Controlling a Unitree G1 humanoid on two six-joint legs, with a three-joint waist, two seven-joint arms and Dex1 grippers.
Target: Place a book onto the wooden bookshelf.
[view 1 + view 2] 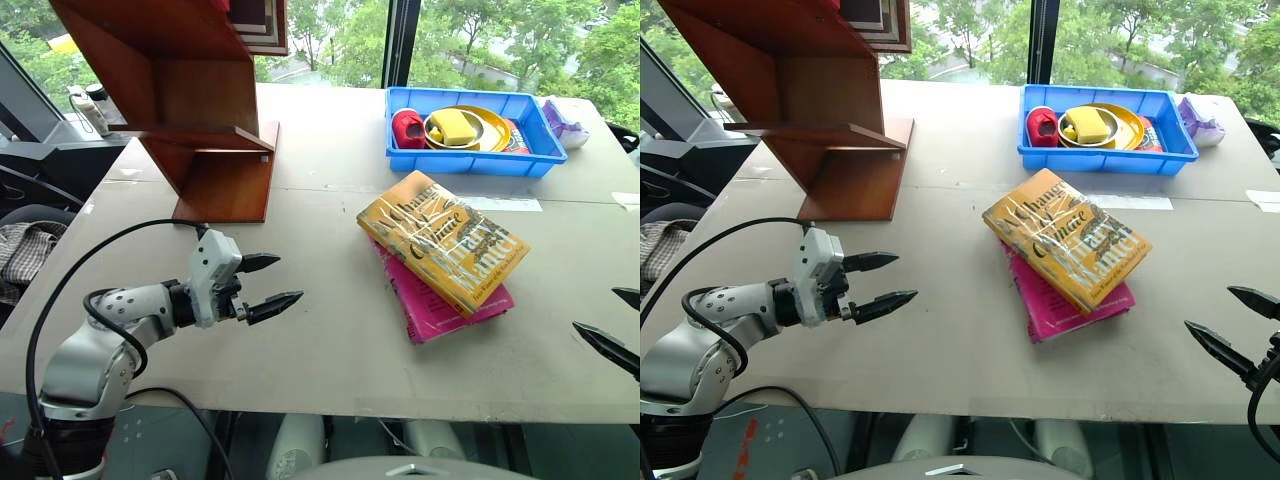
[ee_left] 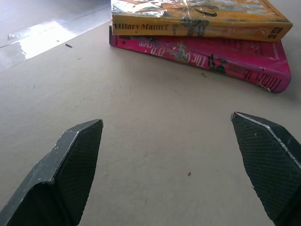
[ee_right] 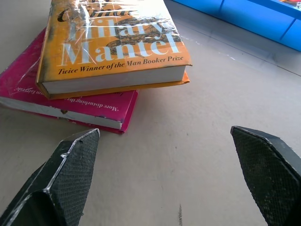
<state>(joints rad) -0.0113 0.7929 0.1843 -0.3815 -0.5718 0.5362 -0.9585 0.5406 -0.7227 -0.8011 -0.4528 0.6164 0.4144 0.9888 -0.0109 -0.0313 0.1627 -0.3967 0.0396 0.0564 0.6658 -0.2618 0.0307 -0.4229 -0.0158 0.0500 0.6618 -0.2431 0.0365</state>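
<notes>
The left gripper [image 1: 272, 283] hangs just above the table [image 1: 330, 340] on the robot's left side, and its two black fingers are spread wide with nothing between them. It points across the table toward the books. The right gripper [image 1: 1230, 325] sits low at the right edge of the table, and its two black fingers are also wide apart and hold nothing. Between the two grippers, near the middle of the table, lies the book [image 1: 442, 239]. It is thick and golden-yellow with big shiny letters on its cover. It lies flat on top of a bright pink book [image 1: 440, 305], turned a little so the pink one peeks out below it. Neither gripper touches the books. Behind the books, at the far side of the table, stands a blue tray [image 1: 470, 160] with a yellow dish and a red thing inside. The wooden bookshelf [image 1: 195, 110] stands on the far left part of the table, well apart from the book.
</notes>
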